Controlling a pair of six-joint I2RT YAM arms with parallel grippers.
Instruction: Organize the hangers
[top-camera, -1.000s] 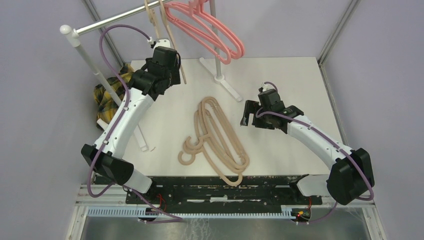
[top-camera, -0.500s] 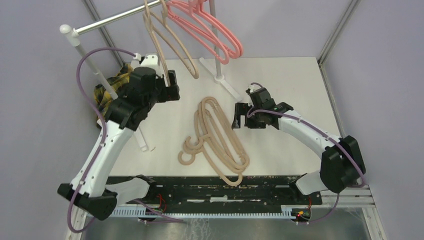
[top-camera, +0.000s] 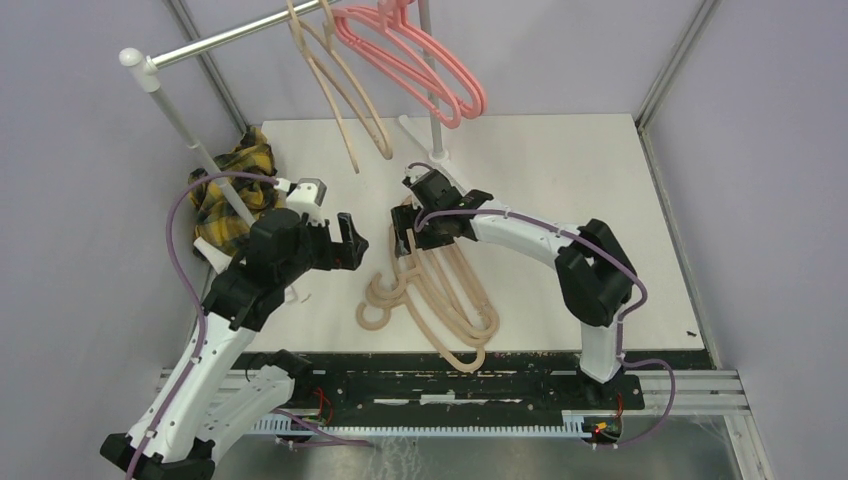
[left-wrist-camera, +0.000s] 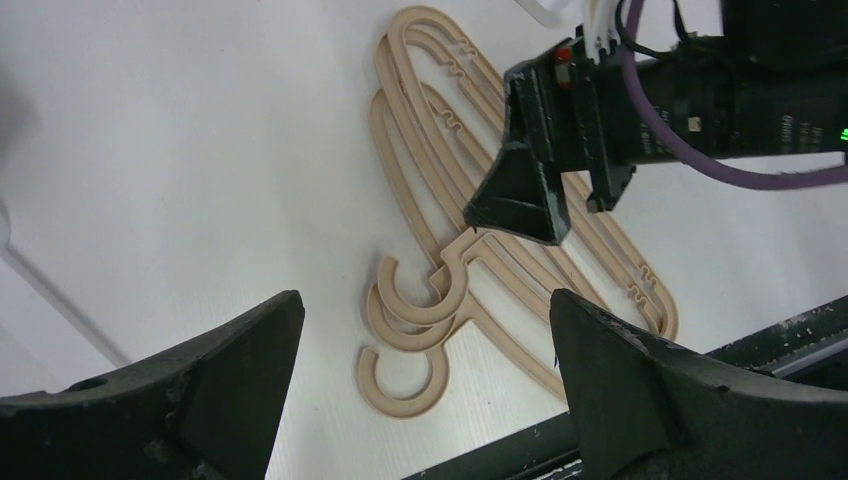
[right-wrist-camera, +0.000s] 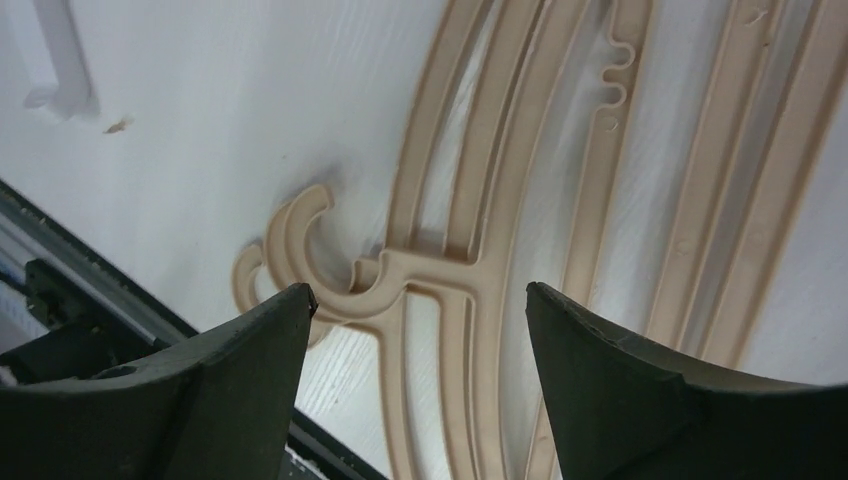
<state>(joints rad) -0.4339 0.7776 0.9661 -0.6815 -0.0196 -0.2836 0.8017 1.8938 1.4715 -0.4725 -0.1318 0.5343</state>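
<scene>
We are hovering our right gripper, released and empty, over the thin beige-tan plastic hangers stacked on the white desk directly beneath it, aiming to pinch only the topmost neck.

Beige hangers are piled centrally toward the near edge, with the right gripper positioned over them. Pink hangers are hung above the far edge.
</scene>
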